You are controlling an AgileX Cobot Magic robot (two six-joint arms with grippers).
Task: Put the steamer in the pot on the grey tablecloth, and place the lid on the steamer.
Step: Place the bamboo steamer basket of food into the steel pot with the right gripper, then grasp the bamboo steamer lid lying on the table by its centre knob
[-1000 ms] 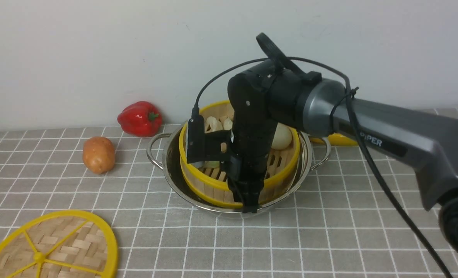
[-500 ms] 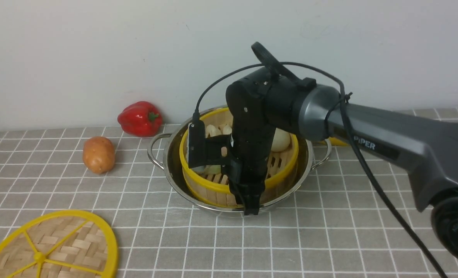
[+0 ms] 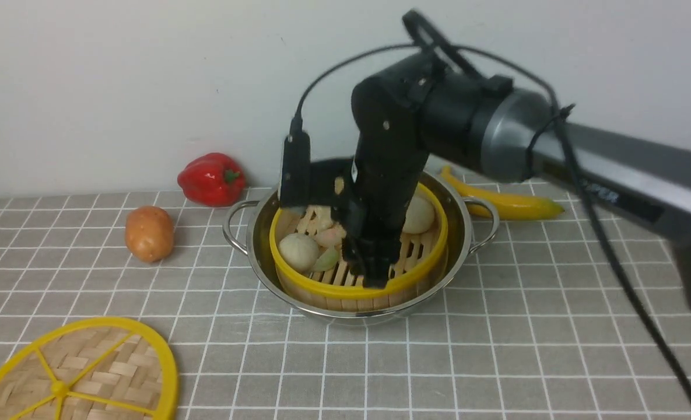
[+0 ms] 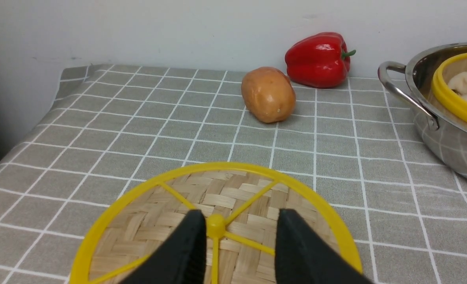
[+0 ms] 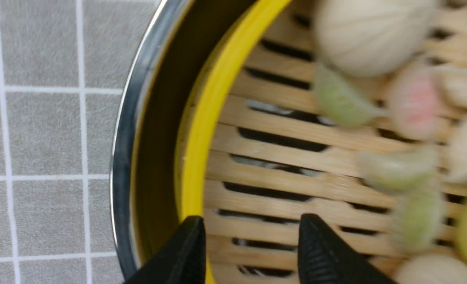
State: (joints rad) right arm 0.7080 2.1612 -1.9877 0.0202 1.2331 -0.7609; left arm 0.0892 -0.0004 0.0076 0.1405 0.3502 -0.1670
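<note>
The steamer (image 3: 345, 289), a bamboo basket with a yellow rim and toy buns, sits level inside the steel pot (image 3: 469, 233) on the grey tablecloth (image 3: 497, 350). My right gripper (image 3: 374, 274) hangs open just above the steamer's near rim. In the right wrist view the right gripper (image 5: 249, 240) has one finger over the yellow rim (image 5: 205, 130) and one over the slats, beside the pot wall (image 5: 127, 138). The lid (image 3: 88, 373) lies flat at the front left. My left gripper (image 4: 237, 236) is part open in front of the lid (image 4: 233, 193), its fingers short of the centre knob.
A red pepper (image 3: 211, 178) and a potato (image 3: 148, 233) lie left of the pot. A banana (image 3: 502, 201) lies behind it on the right. The wall stands close behind. The left wrist view shows the cloth's left edge (image 4: 60, 83).
The steamer, tilted in the right gripper before, now rests level in the pot. The right gripper has let go, opened and risen, and the banana behind now shows.
</note>
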